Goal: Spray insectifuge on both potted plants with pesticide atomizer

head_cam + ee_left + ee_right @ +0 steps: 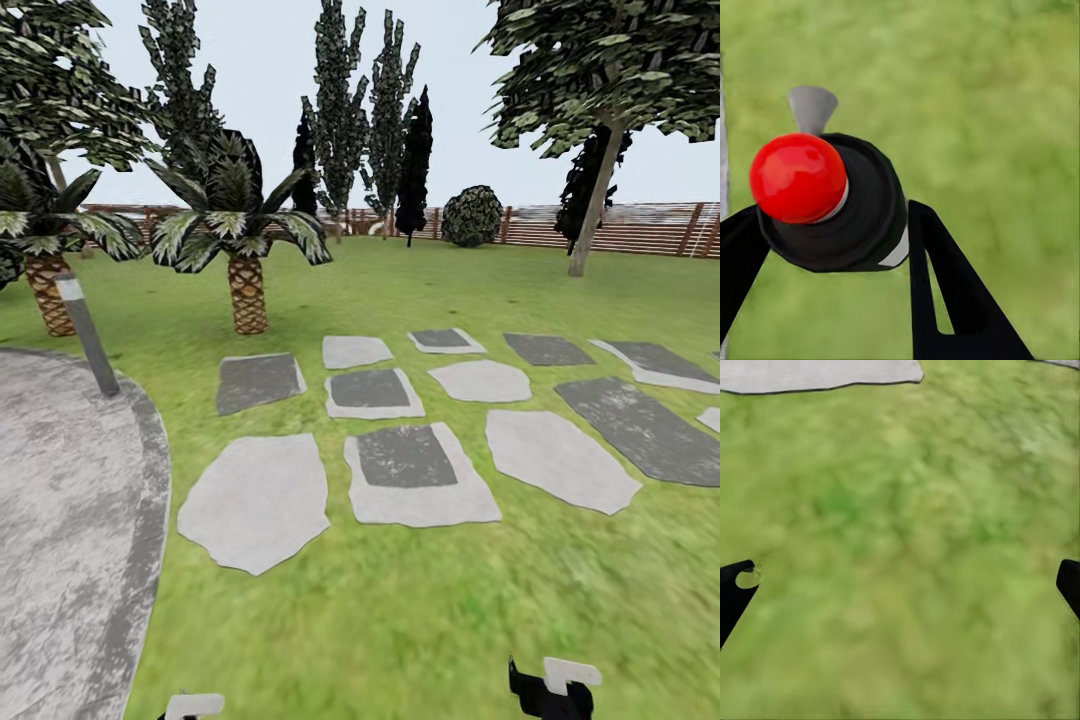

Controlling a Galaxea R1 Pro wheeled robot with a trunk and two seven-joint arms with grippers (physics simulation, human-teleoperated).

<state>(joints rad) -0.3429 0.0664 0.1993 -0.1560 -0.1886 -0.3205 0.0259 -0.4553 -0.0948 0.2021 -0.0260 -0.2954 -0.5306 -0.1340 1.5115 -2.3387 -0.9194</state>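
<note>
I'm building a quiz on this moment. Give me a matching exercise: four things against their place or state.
1 left gripper
2 right gripper
3 stone patio
4 wooden fence

A beyond the lawn
B open, nothing held
C at the head view's left
D shut on the pesticide atomizer

Pairs: 1-D, 2-B, 3-C, 4-A

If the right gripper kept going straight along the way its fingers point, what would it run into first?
Most likely the lawn: bare grass lies between the open right gripper fingers, nothing else in that line. A paving stone sits off at the edge. Depth is unclear.
</note>
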